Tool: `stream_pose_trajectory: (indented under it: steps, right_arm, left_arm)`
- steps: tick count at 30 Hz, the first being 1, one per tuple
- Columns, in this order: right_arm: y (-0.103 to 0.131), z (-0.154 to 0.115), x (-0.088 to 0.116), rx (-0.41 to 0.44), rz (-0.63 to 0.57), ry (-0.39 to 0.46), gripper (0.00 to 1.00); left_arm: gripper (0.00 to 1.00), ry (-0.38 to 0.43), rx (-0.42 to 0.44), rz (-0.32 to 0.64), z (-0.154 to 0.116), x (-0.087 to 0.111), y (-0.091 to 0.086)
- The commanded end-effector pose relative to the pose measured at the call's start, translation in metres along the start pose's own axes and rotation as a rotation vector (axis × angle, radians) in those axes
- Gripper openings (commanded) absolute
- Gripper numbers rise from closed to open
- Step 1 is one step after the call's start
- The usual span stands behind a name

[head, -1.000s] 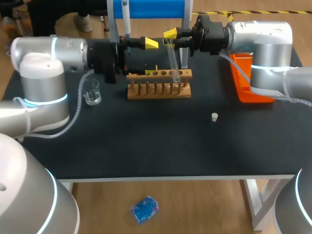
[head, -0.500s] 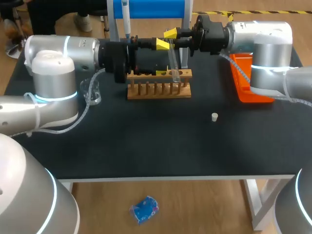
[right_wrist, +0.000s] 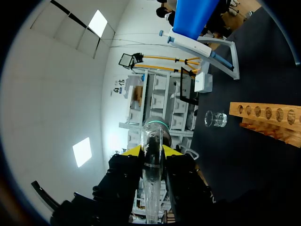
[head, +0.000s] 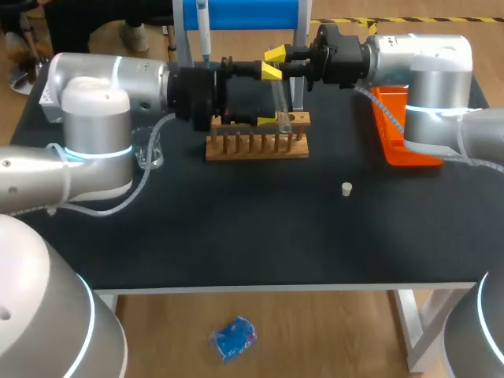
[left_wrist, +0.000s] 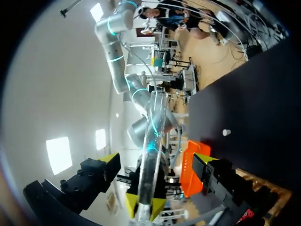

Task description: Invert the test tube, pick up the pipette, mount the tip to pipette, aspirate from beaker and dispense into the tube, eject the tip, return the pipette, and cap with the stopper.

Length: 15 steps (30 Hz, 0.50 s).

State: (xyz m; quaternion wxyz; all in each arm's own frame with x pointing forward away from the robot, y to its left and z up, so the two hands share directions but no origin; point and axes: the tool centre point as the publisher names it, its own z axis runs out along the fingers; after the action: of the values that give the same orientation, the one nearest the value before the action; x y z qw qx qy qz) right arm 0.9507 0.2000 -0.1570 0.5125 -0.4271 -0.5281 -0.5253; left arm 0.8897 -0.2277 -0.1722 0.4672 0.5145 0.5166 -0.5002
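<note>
Right fingers (right_wrist: pixel 133 150) pinched shut on one end of the clear glass test tube (right_wrist: pixel 151 181), yellow tips on both sides of it. Left fingers (left_wrist: pixel 111 160) spread wide, tube running between them; neither tip looks to touch the glass. In the head view the tube (head: pixel 279 98) hangs slightly tilted. Its upper end is at the right fingers and its lower end is down by the top of the wooden test tube rack (head: pixel 257 138), near the rack's right end; cannot tell if it touches. Left yellow tips sit one above the other beside the tube. Rack stands on the black tabletop (head: pixel 260 228), toward the back. Small clear glass beaker (head: pixel 148 154) left of the rack, under the left arm. White stopper (head: pixel 346 188) lies alone on the tabletop, right of and nearer than the rack. Orange plastic tray (head: pixel 398 130) at the right edge under the right arm. White and blue pipette (head: pixel 203 27) hangs on the blue stand (head: pixel 236 12) behind the rack.
</note>
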Motion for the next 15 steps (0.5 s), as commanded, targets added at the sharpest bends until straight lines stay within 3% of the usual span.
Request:
stream_pose_trajectory:
  steps: [1, 15]
  right_arm:
    - [-0.0002, -0.0003, 0.0007, -0.001, -0.001, -0.002, 0.00]
    - [-0.0002, -0.0003, 0.0007, -0.001, -0.001, -0.002, 0.00]
  left_arm:
    - [1.00, 0.015, -0.028, -0.027, 0.0050, -0.0063, -0.0052]
    - [1.00, 0.008, -0.046, 0.008, 0.0074, -0.0117, -0.0129]
